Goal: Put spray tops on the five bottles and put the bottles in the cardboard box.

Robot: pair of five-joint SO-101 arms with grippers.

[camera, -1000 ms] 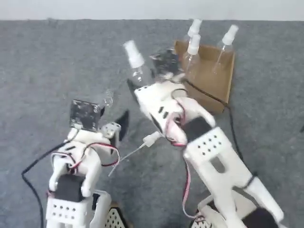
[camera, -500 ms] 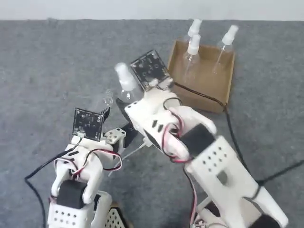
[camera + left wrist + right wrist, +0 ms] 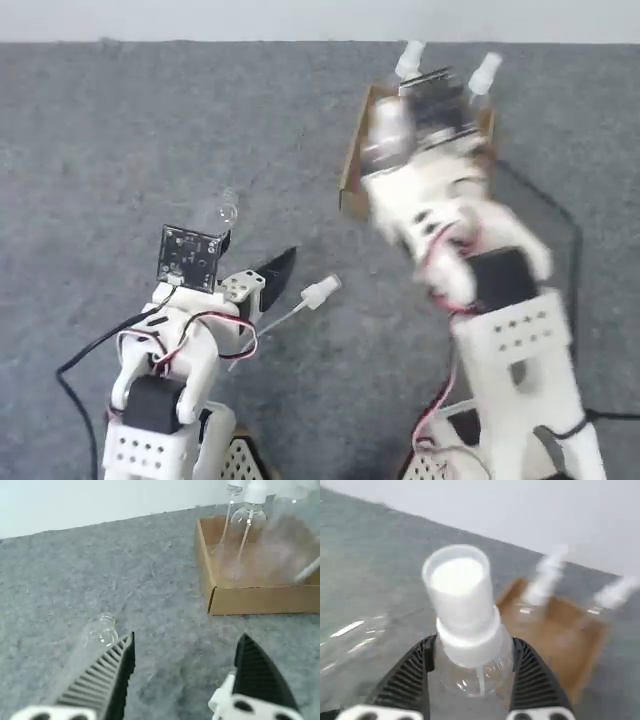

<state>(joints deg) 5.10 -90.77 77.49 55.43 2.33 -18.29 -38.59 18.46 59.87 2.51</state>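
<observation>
**Right gripper** (image 3: 472, 650). The fingers (image 3: 407, 680) are clamped on a capped bottle (image 3: 465, 605). It is taken at the shoulder just under the spray top, with one finger on each side. In the high view the bottle is carried over the cardboard box (image 3: 350, 185), close to the wall that faces the other arm. At least two standing bottles (image 3: 485, 72) with tops fitted are seen towards the far wall of the box.

**Left gripper** (image 3: 182, 672). The fingers (image 3: 107, 675) are spread wide and nothing is held. An uncapped bottle (image 3: 100, 632) lies on its side on the grey mat (image 3: 75, 570) just beyond them. A loose spray top (image 3: 320, 292) with its dip tube lies beside this gripper, apart from that bottle.

**Risks noted**

1. The held bottle is clear and smooth and is gripped on a curved shoulder. A slip or a swing within the jaws is judged possible if it is lowered abruptly.
2. The base could be caught on the box wall if the bottle is brought down over the rim. The light box could then be shoved or tipped.
3. The standing bottles are tall and narrow. They could be toppled if the held bottle or the arm is lowered too near them.
4. A fall inside the box is likely if the bottle is released while tilted.
5. The uncapped bottle could be rolled away if it is nudged by one finger before it is gripped.
</observation>
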